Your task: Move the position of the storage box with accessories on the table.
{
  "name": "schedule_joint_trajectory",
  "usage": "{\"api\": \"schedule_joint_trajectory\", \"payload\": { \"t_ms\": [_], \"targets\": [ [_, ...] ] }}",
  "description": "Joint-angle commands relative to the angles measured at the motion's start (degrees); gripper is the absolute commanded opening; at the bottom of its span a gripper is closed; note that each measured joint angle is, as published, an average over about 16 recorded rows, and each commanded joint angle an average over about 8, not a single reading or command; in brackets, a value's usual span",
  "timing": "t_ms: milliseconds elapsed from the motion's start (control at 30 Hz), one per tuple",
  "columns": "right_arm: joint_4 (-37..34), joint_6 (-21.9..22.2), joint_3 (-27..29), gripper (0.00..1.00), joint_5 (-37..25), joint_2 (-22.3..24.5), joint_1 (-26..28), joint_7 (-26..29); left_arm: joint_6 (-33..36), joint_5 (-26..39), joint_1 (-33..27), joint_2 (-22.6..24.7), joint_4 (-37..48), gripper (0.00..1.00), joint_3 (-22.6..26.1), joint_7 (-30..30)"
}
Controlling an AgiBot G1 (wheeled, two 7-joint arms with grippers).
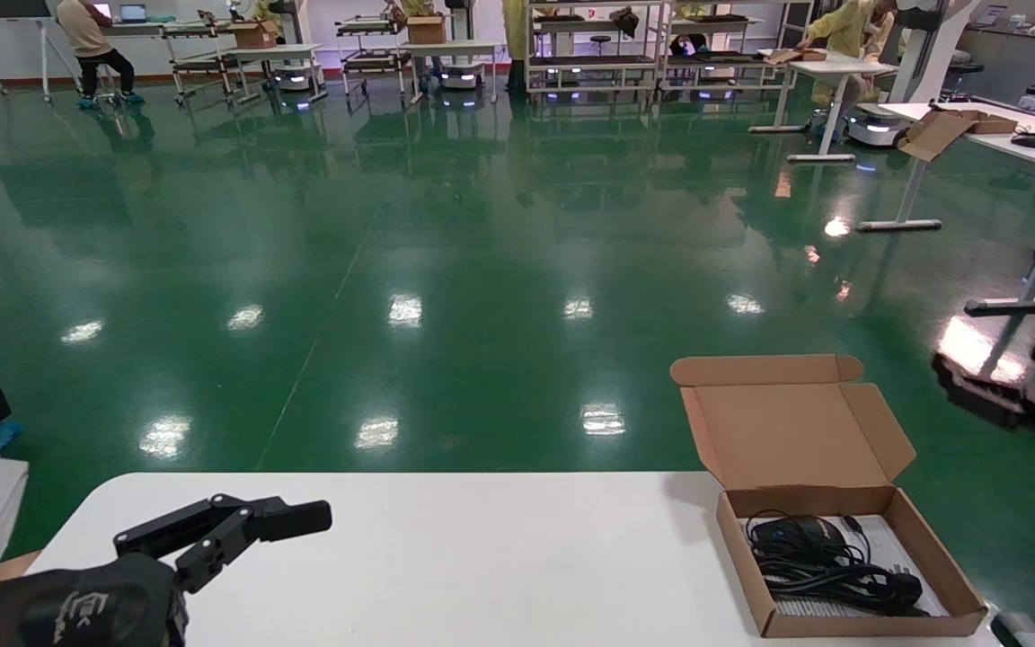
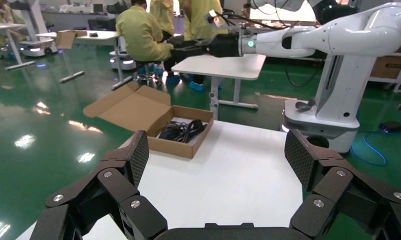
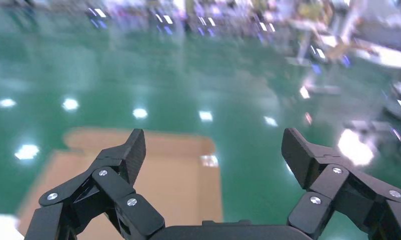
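Right gripper (image 3: 212,152): black, two-fingered, jaws standing released and grasping nothing. It is hanging in the air beyond the open lid of the storage box, off the far right of it, over the green glossy floor (image 1: 446,270); in the right wrist view the lid's tan inner face is lying below the spread fingers (image 3: 126,155).

Left gripper (image 2: 216,155): black, two-fingered, jaws likewise standing released and empty. It is hovering high over the desk, well apart from the storage box and to its left, the fingers pointing toward it.

Storage box (image 1: 850,562): shallow flat brown corrugated cardboard mailer, resting on the large smooth white desk (image 1: 446,557) at its right end, the box's right side lying close to the desk edge. The hinged lid (image 1: 787,422) is standing open, tilting back over the far edge of the desk, side flaps and tuck tab spread.

Accessories, all lying inside the storage box: a bundle of coiled black cable (image 1: 827,566) filling the middle, resting on a white printed leaflet (image 1: 895,548) that is covering the box floor. A black power adapter (image 1: 800,530) is sitting among the coils toward the box's far left corner, its outline hard to separate from the cable.
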Motion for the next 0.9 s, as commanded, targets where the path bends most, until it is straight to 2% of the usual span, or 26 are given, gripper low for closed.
{"api": "schedule_joint_trajectory", "payload": {
  "t_ms": [33, 900],
  "targets": [
    [2.38, -1.83, 0.38, 1.00, -0.31, 0.56, -0.80, 1.36, 0.00, 0.00, 0.00, 0.00, 0.00, 1.00, 0.00, 0.00],
    [33.27, -25.54, 5.34, 1.00, -4.32, 7.88, -11.22, 18.98, 0.00, 0.00, 0.00, 0.00, 0.00, 1.00, 0.00, 0.00]
  ]
}}
